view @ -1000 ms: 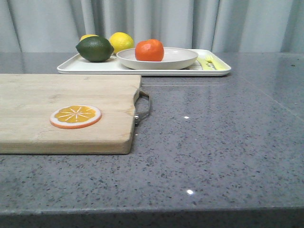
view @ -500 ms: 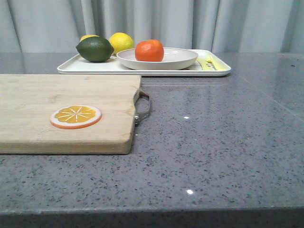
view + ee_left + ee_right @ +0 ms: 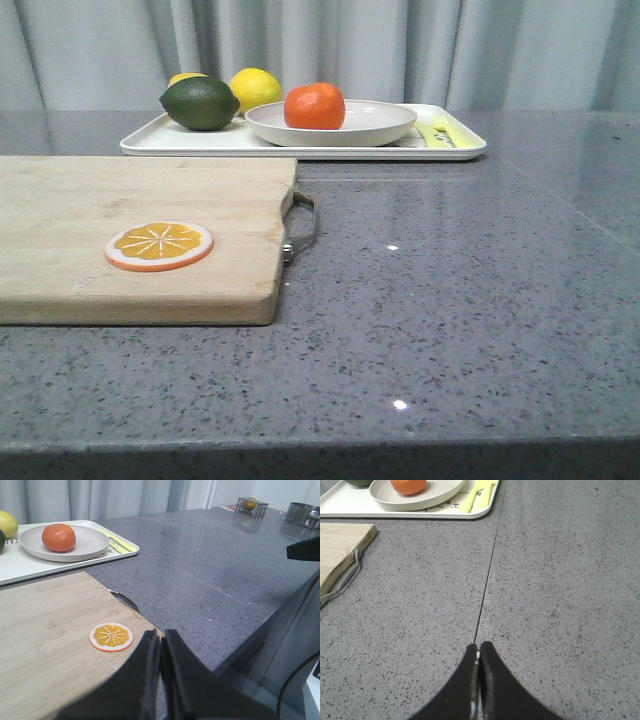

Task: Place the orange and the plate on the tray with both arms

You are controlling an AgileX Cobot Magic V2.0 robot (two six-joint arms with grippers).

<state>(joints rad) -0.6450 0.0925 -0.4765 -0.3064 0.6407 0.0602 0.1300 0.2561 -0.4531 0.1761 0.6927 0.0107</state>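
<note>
Effectively, the placement looks done: the orange (image 3: 314, 106) is seated in the plate (image 3: 370, 127), and the plate is set on the tray (image 3: 300, 143) at the far side of the surface (image 3: 450, 300), beside a lime (image 3: 200, 103) and a lemon (image 3: 256, 88). The left claw (image 3: 160, 645) is seen pressed closed, holding nothing, above the near edge of the cutting board (image 3: 140, 235), close to the orange slice (image 3: 159, 245). The right claw (image 3: 478, 655) is likewise closed and empty over bare surface, well apart from the tray. Remaining risk is judged low but not zero. The orange is round and only loosely held by the shallow plate rim, so a bump to the tray or plate could roll it out. The board is not fixed, so a low sweep of the left arm could shove it, or the slice on it, toward the tray. Neither arm is visible in the front view, so clearance cannot be confirmed there.
</note>
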